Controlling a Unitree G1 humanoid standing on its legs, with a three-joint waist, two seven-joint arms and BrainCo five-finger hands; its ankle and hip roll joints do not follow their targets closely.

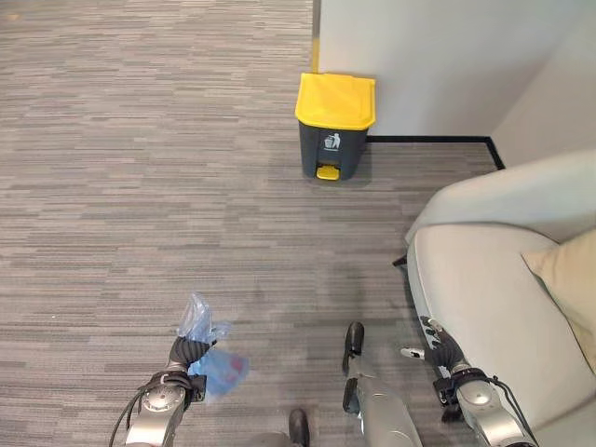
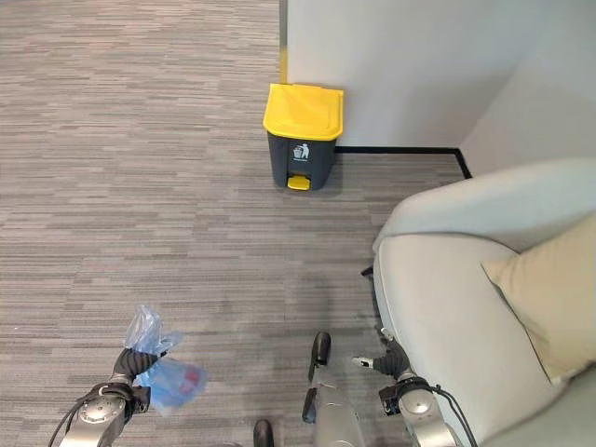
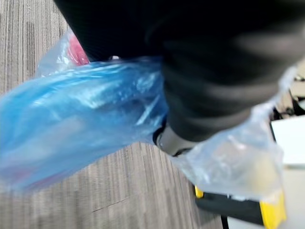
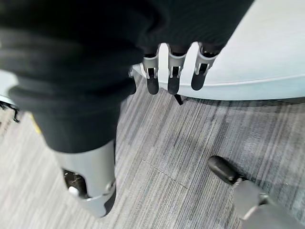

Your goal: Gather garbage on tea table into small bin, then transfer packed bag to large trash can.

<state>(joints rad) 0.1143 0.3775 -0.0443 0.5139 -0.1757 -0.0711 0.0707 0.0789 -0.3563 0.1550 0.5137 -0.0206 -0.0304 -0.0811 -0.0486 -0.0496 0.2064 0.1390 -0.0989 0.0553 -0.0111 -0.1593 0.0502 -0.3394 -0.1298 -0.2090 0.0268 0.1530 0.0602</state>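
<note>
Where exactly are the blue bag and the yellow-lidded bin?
blue plastic bag (image 1: 216, 371), left eye view, on its bulging lower part.
yellow-lidded pedal bin (image 1: 335, 100), left eye view, on the middle of its lid.

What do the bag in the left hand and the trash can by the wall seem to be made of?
The bag, held in the left hand, looks like thin translucent blue plastic film: it crinkles, shines, and something red shows through. The trash can seems to be hard moulded plastic, with a matte dark grey body and a smooth yellow lid and pedal.
</note>
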